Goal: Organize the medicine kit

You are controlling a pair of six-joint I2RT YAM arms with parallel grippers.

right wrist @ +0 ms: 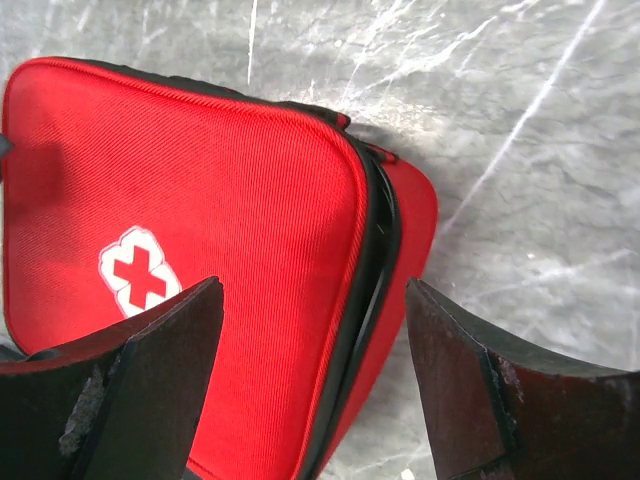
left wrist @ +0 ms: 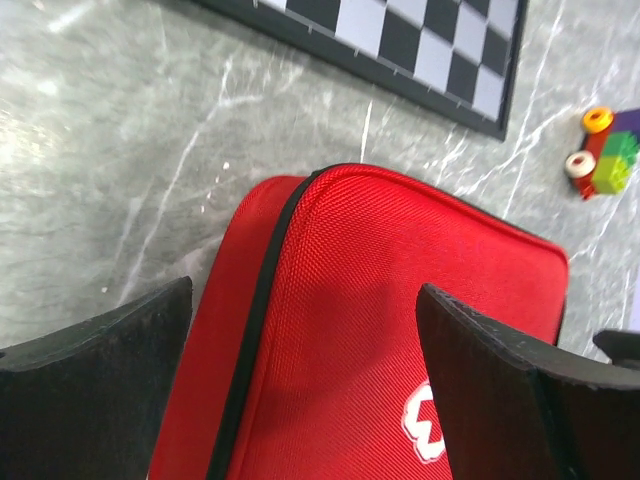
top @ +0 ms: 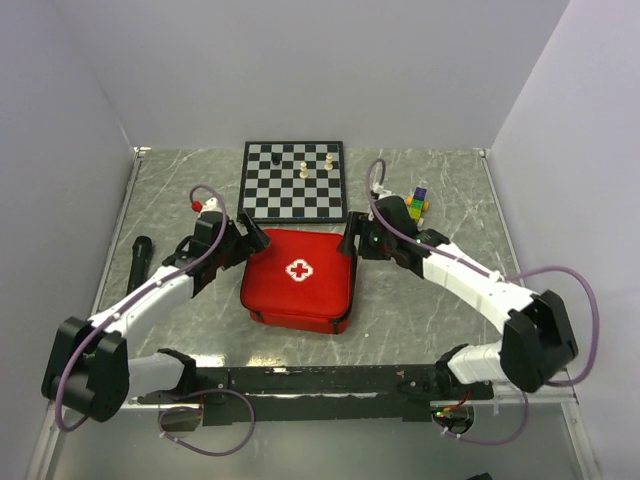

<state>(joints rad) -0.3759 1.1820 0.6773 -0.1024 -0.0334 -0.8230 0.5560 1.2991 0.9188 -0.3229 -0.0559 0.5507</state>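
The medicine kit (top: 298,280), a red square case with a white cross, lies with its lid facing up in the middle of the table. My left gripper (top: 250,238) hovers open over its far left corner; in the left wrist view the kit (left wrist: 400,270) fills the space under the gripper (left wrist: 305,300), which holds nothing. My right gripper (top: 352,240) is open over the far right corner. In the right wrist view the gripper (right wrist: 315,290) straddles the kit's (right wrist: 220,180) right edge, where the black zipper seam (right wrist: 375,250) gapes slightly.
A black-and-white chessboard (top: 295,180) with a few pieces lies just behind the kit. A small toy of coloured blocks (top: 418,203) sits at the back right. A black stick-like object (top: 138,262) lies at the left. Grey walls close in the table.
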